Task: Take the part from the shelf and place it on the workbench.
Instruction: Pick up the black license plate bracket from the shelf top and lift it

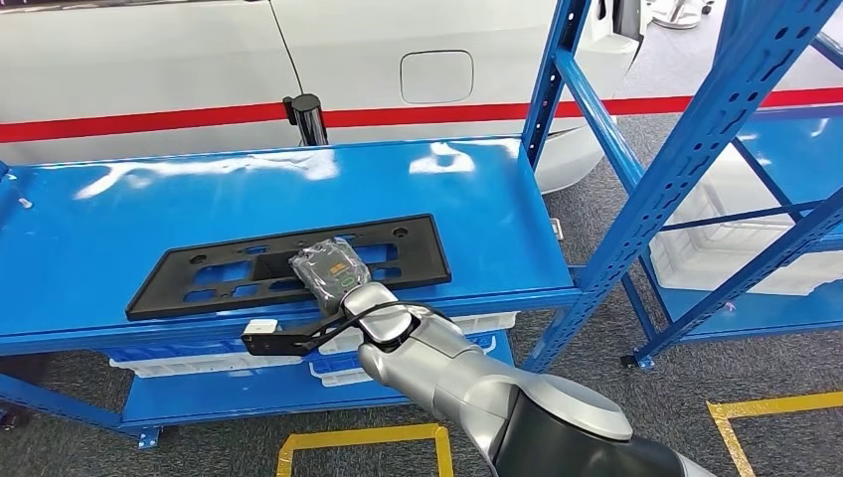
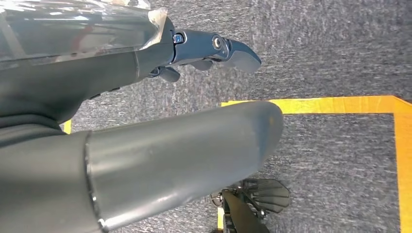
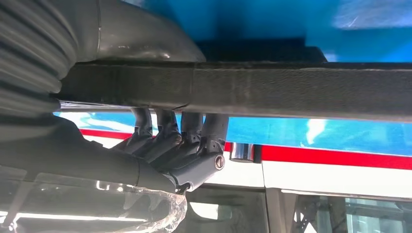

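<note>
The black flat frame part is held just above the blue workbench top, long side across, near the front edge. My right hand, wrapped in clear plastic, grips the part's near edge at its middle. In the right wrist view the fingers curl over one face of the black part and the thumb lies against the other. My left hand hangs over grey floor with its fingers spread and nothing in it.
A white car with a red stripe stands behind the bench. A black post rises at the bench's back edge. Blue shelf uprights stand to the right, white bins below. Yellow tape marks the floor.
</note>
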Controlling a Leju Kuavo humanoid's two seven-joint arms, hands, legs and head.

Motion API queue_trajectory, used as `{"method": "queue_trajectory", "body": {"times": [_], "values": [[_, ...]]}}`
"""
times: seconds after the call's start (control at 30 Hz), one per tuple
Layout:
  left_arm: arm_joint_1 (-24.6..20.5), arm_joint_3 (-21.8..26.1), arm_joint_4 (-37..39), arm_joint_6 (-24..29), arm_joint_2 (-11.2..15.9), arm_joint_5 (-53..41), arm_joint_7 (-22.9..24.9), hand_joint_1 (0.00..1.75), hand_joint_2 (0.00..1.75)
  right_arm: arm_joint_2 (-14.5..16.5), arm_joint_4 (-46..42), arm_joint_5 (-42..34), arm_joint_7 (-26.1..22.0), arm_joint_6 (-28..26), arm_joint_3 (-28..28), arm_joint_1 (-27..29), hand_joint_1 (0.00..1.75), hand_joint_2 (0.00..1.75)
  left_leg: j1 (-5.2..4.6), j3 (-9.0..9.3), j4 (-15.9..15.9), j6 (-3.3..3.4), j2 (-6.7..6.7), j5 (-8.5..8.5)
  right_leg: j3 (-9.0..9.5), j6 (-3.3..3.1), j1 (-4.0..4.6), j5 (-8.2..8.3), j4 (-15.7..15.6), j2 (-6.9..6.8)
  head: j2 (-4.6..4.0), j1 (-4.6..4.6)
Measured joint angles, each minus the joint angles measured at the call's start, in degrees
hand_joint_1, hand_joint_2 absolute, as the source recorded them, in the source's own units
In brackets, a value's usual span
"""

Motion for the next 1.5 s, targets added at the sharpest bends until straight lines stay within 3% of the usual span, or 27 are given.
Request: {"method": "queue_trajectory", "body": {"times": [0.13, 0.47, 0.63, 0.83, 1.03, 1.2, 1.5], "values": [[-0.2, -0.1, 0.0, -1.1, -0.2, -0.5, -0.6, 0.00, 0.00, 0.0, 0.4, 0.2, 0.2, -0.4, 0.2, -0.1, 1.43, 1.75, -0.01, 0.04, 0.0, 0.00, -0.01, 0.00, 0.03, 0.00, 0.00, 0.00, 0.0, 0.00, 0.00, 0.01], [-0.2, 0.0, 0.0, -0.5, -0.3, -0.6, -0.5, 0.00, 0.00, 0.0, 0.8, -0.6, -0.9, -2.3, 0.6, -0.3, 1.75, 1.75, -0.03, 0.08, 0.0, 0.00, -0.02, 0.00, 0.09, 0.00, 0.00, 0.00, 0.0, -0.01, 0.00, 0.00], [-0.2, 0.1, 0.0, 0.2, -0.3, -0.6, -0.4, 0.00, 0.00, 0.0, 1.0, -2.5, -3.3, -4.7, -0.4, -0.6, 1.75, 1.75, -0.03, 0.08, 0.0, 0.00, -0.01, 0.00, 0.10, 0.00, 0.00, 0.00, 0.0, -0.01, 0.00, 0.00], [0.4, 0.5, 0.1, 1.6, -0.1, -0.2, -0.4, 0.00, 0.00, -0.1, 0.2, -9.3, -13.8, -10.1, -7.1, -2.1, 1.75, 1.75, -0.02, 0.10, 0.0, 0.00, 0.08, 0.00, 0.12, 0.00, -0.01, 0.02, 0.0, 0.07, 0.00, 0.01], [0.9, 1.5, 0.2, 2.5, 0.3, 0.0, -0.4, 0.00, 0.00, 0.0, -3.9, -11.7, -20.7, -10.7, -16.9, -2.1, 1.75, 1.75, 0.03, 0.07, 0.0, 0.00, 0.07, 0.03, 0.10, 0.00, -0.01, 0.04, 0.0, 0.07, 0.00, -0.01], [1.1, 1.7, 0.4, 2.5, 0.3, 0.0, -0.4, 0.00, 0.00, 0.0, -6.2, -12.0, -21.6, -10.6, -21.5, -1.6, 1.75, 1.75, 0.04, -0.02, 0.0, 0.00, 0.07, 0.02, 0.04, 0.00, -0.01, 0.03, 0.0, 0.07, 0.00, 0.00], [1.2, 1.8, 0.4, 2.5, 0.5, 0.0, -0.4, 0.00, 0.00, 0.0, -7.5, -12.1, -22.0, -10.5, -23.7, -1.1, 1.75, 1.75, 0.05, -0.09, 0.0, -0.01, 0.07, 0.01, -0.03, 0.00, -0.01, 0.02, 0.0, 0.08, 0.00, 0.00]]}}
